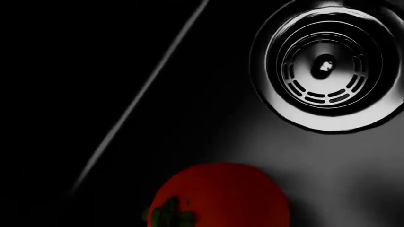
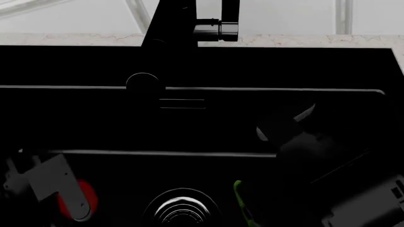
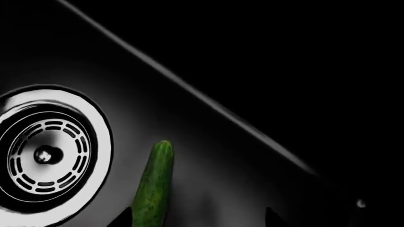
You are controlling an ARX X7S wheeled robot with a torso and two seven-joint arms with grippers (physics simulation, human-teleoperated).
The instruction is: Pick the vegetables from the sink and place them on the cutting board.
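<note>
Sink [image 2: 265, 66]: large rectangular basin, matte black, its walls and floor nearly lost in shadow; thin pale highlights trace the rim edges. It is set in a pale speckled stone table [image 2: 75, 39].

Faucet [image 2: 189, 23]: black, angular, mounted at the far rim, with a short cylindrical spout end.

Drain [image 2: 181, 208]: round, polished metal, concentric rings with a slotted inner strainer and a central knob; it lies in the basin floor between the two vegetables.

Tomato [image 1: 221, 196]: round, glossy red, smooth skin, small dark-green stem. It rests on the sink floor near the drain, apart from it. In the head view it shows as a red patch [image 2: 88, 201] partly hidden behind the left claw.

Cucumber [image 3: 153, 189]: long, slim, dark green, finely bumpy skin, rounded tip. It lies on the sink floor just beside the drain without touching it; in the head view only a bright green edge [image 2: 243, 203] shows.

Left claw [image 2: 60, 189]: grey, flat-plated metal parts, down inside the basin in front of the tomato; whether its fingers are spread or pressed together cannot be told.

Right claw [image 2: 296, 137]: dark body with pale edges, low in the basin above the cucumber; its finger state cannot be told either.
</note>
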